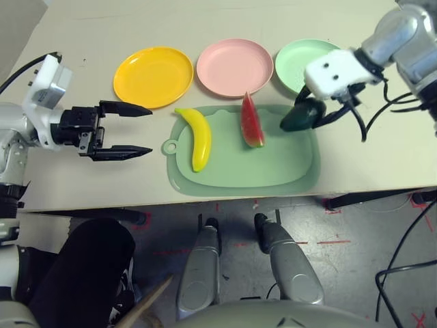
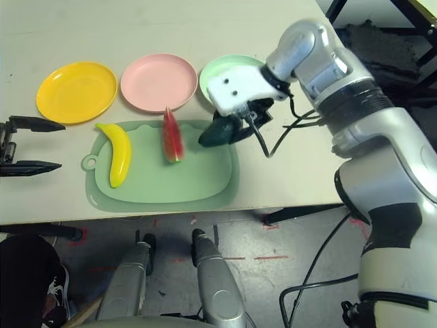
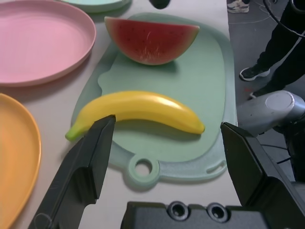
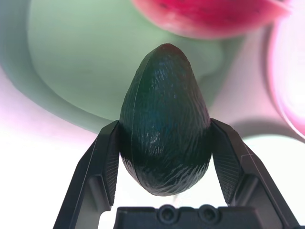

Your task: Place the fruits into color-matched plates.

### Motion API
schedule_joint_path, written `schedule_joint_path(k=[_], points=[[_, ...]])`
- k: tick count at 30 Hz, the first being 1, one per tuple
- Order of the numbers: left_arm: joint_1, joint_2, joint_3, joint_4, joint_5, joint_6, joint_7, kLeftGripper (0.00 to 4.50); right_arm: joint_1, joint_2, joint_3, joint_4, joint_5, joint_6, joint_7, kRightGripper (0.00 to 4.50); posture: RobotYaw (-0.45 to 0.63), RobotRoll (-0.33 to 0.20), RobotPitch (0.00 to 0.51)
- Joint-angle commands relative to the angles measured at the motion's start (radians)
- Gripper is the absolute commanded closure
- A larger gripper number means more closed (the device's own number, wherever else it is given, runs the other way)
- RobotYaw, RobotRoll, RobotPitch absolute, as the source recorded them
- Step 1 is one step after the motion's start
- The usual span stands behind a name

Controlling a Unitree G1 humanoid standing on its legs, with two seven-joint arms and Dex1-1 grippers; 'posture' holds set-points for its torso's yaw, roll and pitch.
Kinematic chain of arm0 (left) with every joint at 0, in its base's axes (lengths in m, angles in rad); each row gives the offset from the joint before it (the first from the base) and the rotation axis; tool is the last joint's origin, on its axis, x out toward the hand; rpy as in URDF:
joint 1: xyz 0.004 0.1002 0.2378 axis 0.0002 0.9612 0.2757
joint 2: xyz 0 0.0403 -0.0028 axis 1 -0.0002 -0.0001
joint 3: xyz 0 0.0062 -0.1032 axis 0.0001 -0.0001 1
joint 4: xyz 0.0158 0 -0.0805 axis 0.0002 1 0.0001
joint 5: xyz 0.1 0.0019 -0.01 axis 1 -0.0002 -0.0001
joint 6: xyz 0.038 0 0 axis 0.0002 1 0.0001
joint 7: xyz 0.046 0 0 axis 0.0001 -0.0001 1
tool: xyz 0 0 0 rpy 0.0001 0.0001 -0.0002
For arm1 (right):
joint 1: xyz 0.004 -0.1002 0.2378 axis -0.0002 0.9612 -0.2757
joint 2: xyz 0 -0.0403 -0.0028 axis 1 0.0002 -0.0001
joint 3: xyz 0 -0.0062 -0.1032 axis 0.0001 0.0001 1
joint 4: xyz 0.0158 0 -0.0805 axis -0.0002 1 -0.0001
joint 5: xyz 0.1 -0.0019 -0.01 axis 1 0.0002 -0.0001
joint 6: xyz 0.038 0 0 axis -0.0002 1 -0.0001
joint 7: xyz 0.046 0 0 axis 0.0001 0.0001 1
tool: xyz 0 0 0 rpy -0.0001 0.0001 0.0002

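since the avocado [image 4: 164, 119] is a smooth egg shape pinched only at its widest part, it can squirt out of your right gripper [image 4: 164, 164] if you swing the arm fast or tilt it, and it would likely drop back onto the cutting board [image 1: 273, 171] or roll off the table [image 1: 82, 27]. you hold it raised over the board's far right corner, just beside the green plate [image 1: 290, 61], so a short carry is all you need; open too early and it lands on the rim or between plate and board. watch the watermelon [image 1: 251, 121] too, which stands on the board close to the avocado and could be knocked over. your right fingers [image 4: 106, 167] are clamped on the avocado, one on each side, and nothing else touches it. your left gripper [image 1: 121, 131] hovers over bare table left of the board, near the yellow plate [image 1: 153, 75], its fingers [image 3: 88, 162] spread wide and holding nothing, aimed at the banana [image 3: 138, 112] lying on the board. the pink plate [image 1: 234, 66] sits between the other two, bare.
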Motion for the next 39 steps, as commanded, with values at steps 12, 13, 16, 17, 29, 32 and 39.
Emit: schedule_joint_path(k=[12,13,16,17,29,32,39], points=[[-0.019,-0.062,0.051,-0.001,0.097,0.03,0.076,0.0,-0.073,0.153,-0.216,0.425,-0.377,-0.008,-0.375,1.48,-0.05,0.0,0.313],[-0.018,-0.061,0.054,-0.002,0.099,0.033,0.077,0.0,-0.07,0.156,-0.223,0.435,-0.398,-0.002,-0.41,1.48,-0.05,0.0,0.313],[-0.018,-0.057,0.063,-0.002,0.117,0.035,0.095,0.0,-0.057,0.17,-0.242,0.456,-0.456,0.03,-0.51,1.48,-0.04,0.0,0.312],[-0.017,-0.056,0.064,-0.003,0.123,0.034,0.1,0.0,-0.053,0.175,-0.248,0.461,-0.473,0.037,-0.536,1.48,-0.04,0.0,0.312],[-0.01,-0.05,0.062,0.004,0.165,0.01,0.094,0.0,-0.002,0.195,-0.302,0.472,-0.604,0.029,-0.635,0.51,-0.04,0.0,0.315],[-0.013,-0.048,0.066,0.015,0.171,0.003,0.087,0.0,-0.018,0.187,-0.303,0.468,-0.633,-0.004,-0.634,0.06,-0.04,0.0,0.315],[-0.026,-0.057,0.058,0.022,0.171,0.0,0.049,0.0,-0.122,0.202,-0.248,0.397,-0.731,-0.383,-0.551,0.06,-0.07,0.0,0.33]])
